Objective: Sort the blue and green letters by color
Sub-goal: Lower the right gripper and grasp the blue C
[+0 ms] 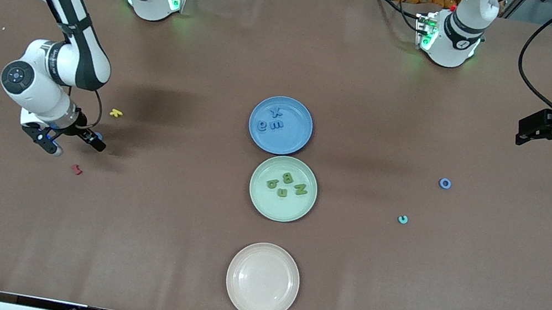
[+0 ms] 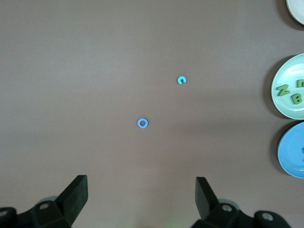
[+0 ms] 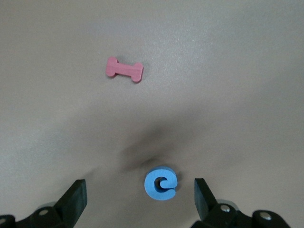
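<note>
The beige plate [image 1: 262, 280] at lower centre is seen empty. Four green letters [image 1: 287, 184] are sorted on the green plate [image 1: 256, 196], three blue letters [image 1: 271, 120] on the blue plate [image 1: 257, 135]. A blue "e" [image 3: 161, 184] is left between the spread fingers of the right tool [image 3: 137, 204]; a blue "o" [image 1: 445, 183] is left under the left tool [image 2: 142, 199], also spread.

You see a matt brown table [image 1: 127, 242], paper-like. The three plates [image 1: 262, 280] look smooth, slightly glossy plastic. Your blue letter e [image 3: 161, 183] and pinkish-red bone shape look matt, soft foam.
</note>
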Robot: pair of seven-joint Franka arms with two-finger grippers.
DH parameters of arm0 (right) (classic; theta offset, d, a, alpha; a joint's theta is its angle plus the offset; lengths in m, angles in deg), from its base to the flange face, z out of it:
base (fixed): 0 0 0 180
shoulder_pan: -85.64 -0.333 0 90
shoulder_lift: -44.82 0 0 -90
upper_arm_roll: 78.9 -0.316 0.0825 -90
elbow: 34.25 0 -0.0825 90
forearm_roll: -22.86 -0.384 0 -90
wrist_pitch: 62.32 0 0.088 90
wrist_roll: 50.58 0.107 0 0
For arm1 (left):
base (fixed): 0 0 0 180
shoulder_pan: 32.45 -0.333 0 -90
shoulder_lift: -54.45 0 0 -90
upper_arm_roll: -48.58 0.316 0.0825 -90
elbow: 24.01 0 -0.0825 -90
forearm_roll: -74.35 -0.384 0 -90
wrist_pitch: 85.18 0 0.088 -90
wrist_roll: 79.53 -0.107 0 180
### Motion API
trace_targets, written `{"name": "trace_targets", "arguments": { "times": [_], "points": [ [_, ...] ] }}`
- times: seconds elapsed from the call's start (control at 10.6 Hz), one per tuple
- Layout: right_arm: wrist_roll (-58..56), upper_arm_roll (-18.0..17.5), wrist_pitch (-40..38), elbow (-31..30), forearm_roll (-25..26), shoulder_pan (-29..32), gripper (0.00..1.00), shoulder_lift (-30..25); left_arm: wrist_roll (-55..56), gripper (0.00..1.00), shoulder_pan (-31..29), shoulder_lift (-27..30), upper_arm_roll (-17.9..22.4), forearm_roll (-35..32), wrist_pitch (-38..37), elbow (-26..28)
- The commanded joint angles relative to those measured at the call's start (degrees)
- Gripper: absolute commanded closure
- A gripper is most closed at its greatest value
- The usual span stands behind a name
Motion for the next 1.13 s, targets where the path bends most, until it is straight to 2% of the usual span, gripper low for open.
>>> {"name": "trace_targets", "arguments": {
  "times": [0.0,0.56,0.66,0.85,1.04],
  "points": [
    [-1.1,-0.66,3.4,-3.48,0.58,1.3,0.0,-1.76,-1.66,0.0,-0.33,0.08,0.15,0.46,-0.51,-0.48],
    [-1.18,-0.66,7.7,-4.8,0.84,2.35,0.0,0.53,-1.66,0.0,-1.03,0.43,0.15,0.46,-0.69,-0.3],
    [-1.18,-0.66,7.8,-4.8,0.84,2.35,0.07,0.79,-1.66,0.0,-1.38,0.51,0.15,0.46,-0.86,-0.22],
    [-1.18,-0.66,8.41,-4.71,0.93,2.35,0.3,1.23,-1.66,0.0,-1.38,0.52,0.15,0.46,-0.87,-0.39],
    [-1.18,-0.66,9.55,-4.62,0.93,2.26,0.49,2.11,-1.58,0.0,-1.38,0.52,0.15,0.55,-0.78,-0.56]
  ]
}}
